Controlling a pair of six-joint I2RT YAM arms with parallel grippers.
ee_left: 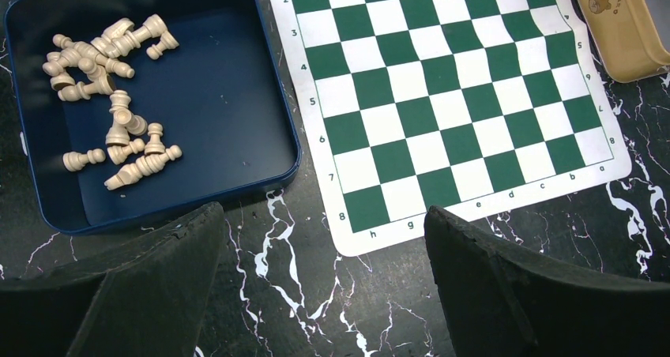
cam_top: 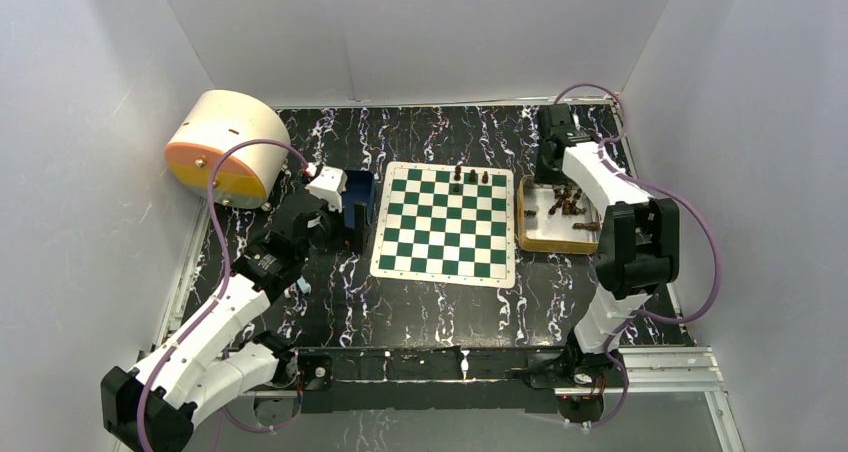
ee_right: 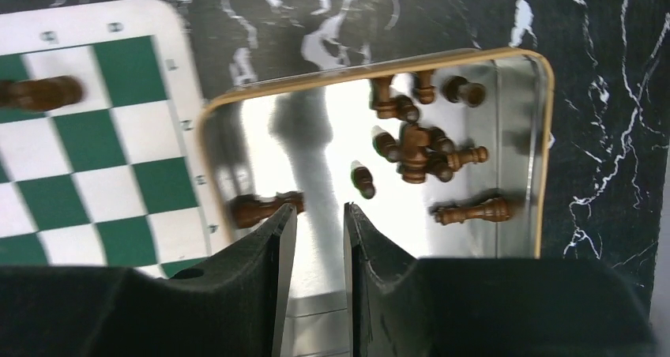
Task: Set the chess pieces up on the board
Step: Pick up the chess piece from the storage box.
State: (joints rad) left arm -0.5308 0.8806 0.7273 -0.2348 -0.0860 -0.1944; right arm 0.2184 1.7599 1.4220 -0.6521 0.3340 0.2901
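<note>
Several tiny dark brown chess pieces [cam_top: 472, 176] already stand on the far rows of the flat green and white checked board [cam_top: 445, 227], which lies in the middle of the black, white-veined marble-look surface [cam_top: 440, 312]. The rest of the dark pieces [ee_right: 415, 148] are in the shiny gold rectangular tin tray [ee_right: 545, 136] just beside the board's right edge, most of them lying in a loose heap towards one end. One [ee_right: 265, 208] lies on its side, apart from the heap, near the tray's board side. The right hand [ee_right: 318, 211] hangs over this tray with its two black fingers drawn close, only a narrow slit between them and nothing gripped in it. On the other side of the board the left hand [ee_left: 322, 215] hovers above the bare surface with its fingers spread wide and empty. In front of it is a dark blue square tin tray [ee_left: 269, 80] just beside the board's left edge, holding a scatter of cream-coloured chess pieces [ee_left: 111, 96], nearly all toppled. A large cream cylinder with an orange face [cam_top: 220, 142] sits at the far left corner, well apart from the board.
</note>
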